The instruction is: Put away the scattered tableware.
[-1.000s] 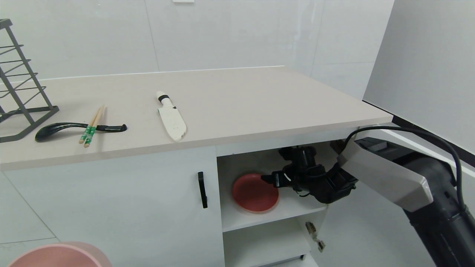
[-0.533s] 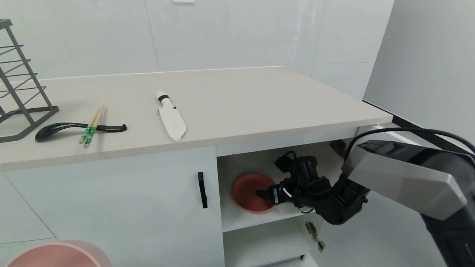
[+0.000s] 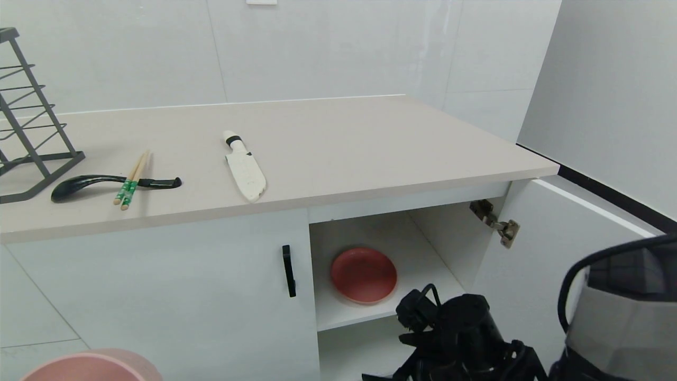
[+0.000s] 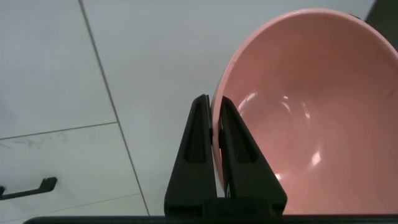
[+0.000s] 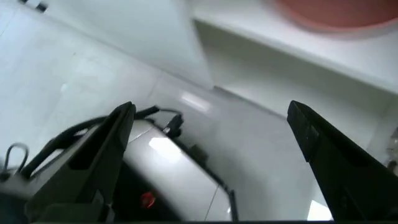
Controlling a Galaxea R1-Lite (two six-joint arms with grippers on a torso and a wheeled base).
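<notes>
You are pinching the pink bowl by its rim in the left gripper, fingers narrow on the thin wall. An edge grip like that is risking a slip if you are swinging fast. The right gripper is hanging wide open and empty, low by the open cupboard door; mind a knock. The upper shelf is holding the red plate. The knife, chopsticks and spoon are lying on the counter.

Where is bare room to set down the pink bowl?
Widest: the counter right of the knife, to its right edge. Smaller: the cabinet shelf between the red plate and the side wall. Crowded: the counter's left end, with spoon, chopsticks and rack.
</notes>
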